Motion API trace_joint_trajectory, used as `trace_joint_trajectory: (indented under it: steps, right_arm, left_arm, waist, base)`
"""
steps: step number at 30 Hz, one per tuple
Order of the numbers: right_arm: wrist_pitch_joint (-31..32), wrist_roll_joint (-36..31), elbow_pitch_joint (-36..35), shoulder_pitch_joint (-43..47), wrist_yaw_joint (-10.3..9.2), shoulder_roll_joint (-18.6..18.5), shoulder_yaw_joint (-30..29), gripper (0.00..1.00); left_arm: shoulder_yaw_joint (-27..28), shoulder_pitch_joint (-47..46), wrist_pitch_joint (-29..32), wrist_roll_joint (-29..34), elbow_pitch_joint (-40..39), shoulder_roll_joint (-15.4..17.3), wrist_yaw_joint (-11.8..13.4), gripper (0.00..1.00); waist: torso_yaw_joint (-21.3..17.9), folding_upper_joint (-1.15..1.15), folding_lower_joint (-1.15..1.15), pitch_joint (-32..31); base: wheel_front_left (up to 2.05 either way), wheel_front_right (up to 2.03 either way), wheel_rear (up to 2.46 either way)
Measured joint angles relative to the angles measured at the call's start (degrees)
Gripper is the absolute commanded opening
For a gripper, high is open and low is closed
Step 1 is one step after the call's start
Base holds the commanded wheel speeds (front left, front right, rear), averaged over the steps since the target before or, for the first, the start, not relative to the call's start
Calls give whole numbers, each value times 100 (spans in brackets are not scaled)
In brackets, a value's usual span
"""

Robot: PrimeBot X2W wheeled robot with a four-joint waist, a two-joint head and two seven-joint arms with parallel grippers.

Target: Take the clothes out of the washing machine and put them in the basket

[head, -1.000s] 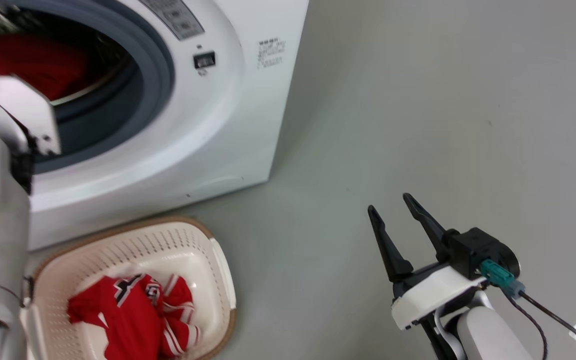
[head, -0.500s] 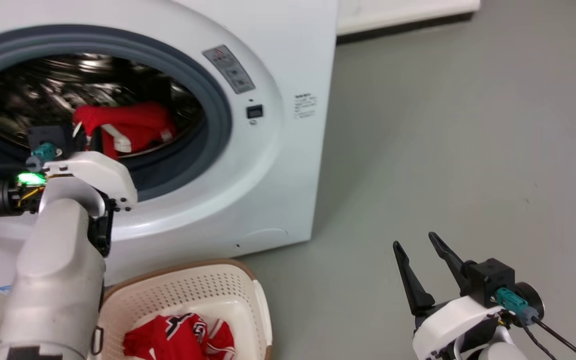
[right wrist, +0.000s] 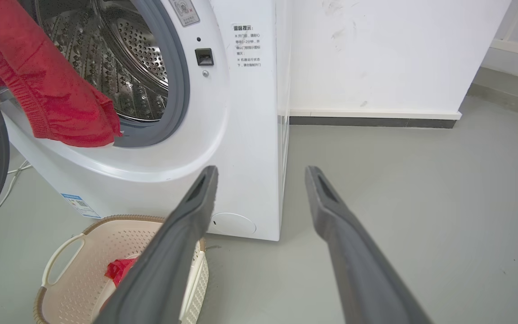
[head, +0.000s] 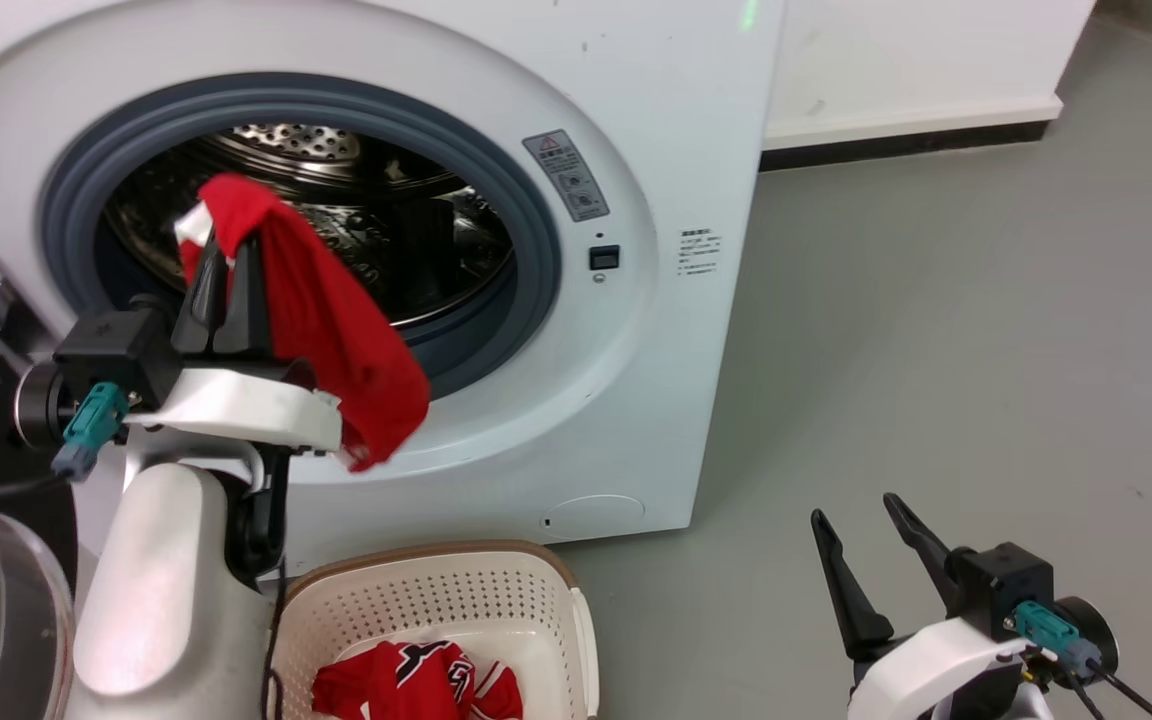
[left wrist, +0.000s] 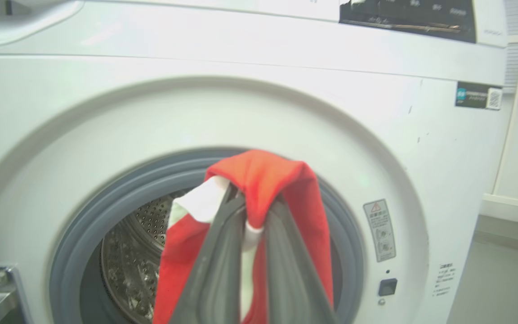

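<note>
The left gripper stands in front of the round opening of the washing machine. Its fingers point forward and slightly up and are pressed close on a fold of the red garment, with white trim pinched between them in the left wrist view. The cloth drapes over the fingertips and hangs down one side, its tail level with the lower edge of the grey ring. I cannot tell whether it brushes the ring. What shows of the drum looks bare.

The basket sits on the floor just before the foot of the washing machine, below the opening, with the jersey already in it. The right gripper hangs well to the right of the washing machine, fingers spread wide and holding nothing.

The grip looks to be on a small fold, with most of the weight dangling to one side — a quick swing down could let the cloth slide out and land on the floor beside the basket. The tail could snag on the ring if the arm drops before drawing away from the washing machine. The basket is small and the forearm stands partly over it, so a badly placed release may leave the garment hung over the rim — not inside.
</note>
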Motion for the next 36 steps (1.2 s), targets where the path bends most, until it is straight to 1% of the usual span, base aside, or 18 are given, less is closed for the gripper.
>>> trace_joint_trajectory:
  steps: [4,8,11,14,19,22,27,31,36]
  right_arm:
    - [37,-9,-40,80,0,0,-4,100]
    - [57,-11,-89,145,0,1,-3,100]
    - [81,-14,-121,180,0,0,-9,100]
    - [103,-16,-163,178,0,-1,22,100]
    - [109,-29,-186,159,0,-1,62,100]
    - [120,-32,-183,131,0,-1,112,100]
    - [101,-29,-171,-38,1,-1,189,100]
    - [54,-26,-169,-144,0,-1,255,100]
    - [-21,4,-218,-310,0,-1,267,100]
  left_arm:
    - [-53,250,-1,22,-955,-178,-47,0]
    - [-181,631,-1,10,-1626,-309,-58,0]
    - [-304,976,97,-36,-1847,-383,-45,0]
    - [-435,1308,216,-99,-1774,-436,-48,0]
    - [-649,1728,274,-305,-1085,-531,-107,0]
    - [-812,1875,231,-458,-444,-587,-185,0]
    - [-1129,1862,113,-538,732,-658,-300,0]
    - [-1332,1552,48,-549,1637,-681,-350,0]
    - [-1613,828,18,-495,2635,-722,-394,0]
  waist:
    - [120,0,0,-32]
    - [198,0,0,-70]
    - [242,0,0,-53]
    - [255,0,0,17]
    - [236,0,1,206]
    - [225,0,1,350]
    - [184,0,2,653]
    - [124,0,2,861]
    - [65,0,2,1206]
  base:
    - [0,0,0]
    - [0,0,0]
    - [0,0,0]
    - [0,0,0]
    - [0,0,0]
    - [0,0,0]
    - [0,0,0]
    - [0,0,0]
    - [0,0,0]
